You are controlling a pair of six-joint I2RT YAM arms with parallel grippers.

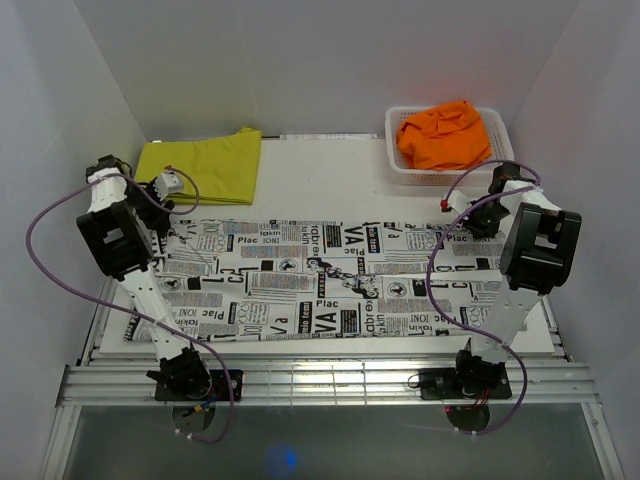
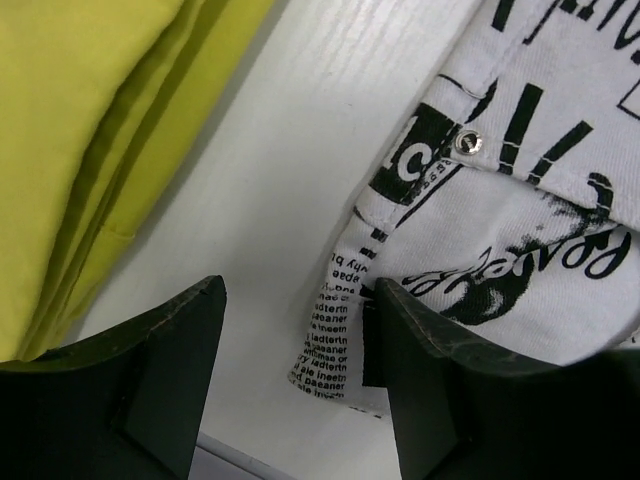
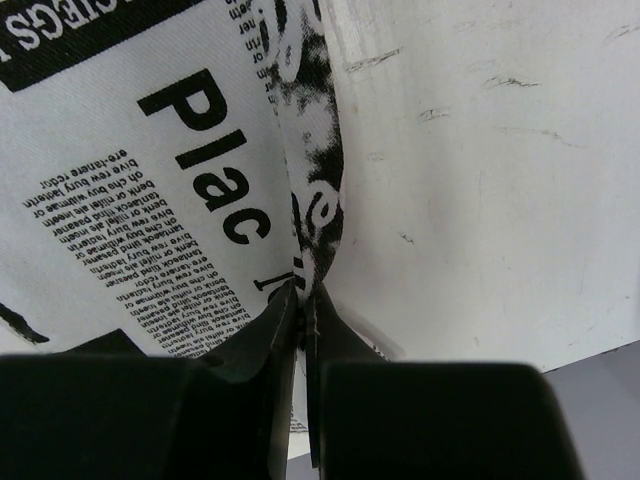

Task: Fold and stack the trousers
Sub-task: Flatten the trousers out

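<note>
White cloth trousers with black newspaper print (image 1: pixel 320 280) lie spread flat across the middle of the overhead view, on the white table (image 1: pixel 330 180). Right gripper (image 3: pixel 302 300), at the cloth's upper right edge, is clenched on a raised pinch of the fabric. Left gripper (image 2: pixel 300 310), at the upper left corner, stands released, its fingers straddling a narrow printed tab without gripping it. Plain yellow trousers (image 1: pixel 205 165) lie folded at upper left. Plain orange trousers (image 1: pixel 445 135) sit bunched in a white plastic lattice basket (image 1: pixel 395 125) at upper right.

Risk: only one end is held. If the left jaws close on the tab alone, or miss the corner, a lift would likely drag the cloth askew and spoil the fold.
</note>
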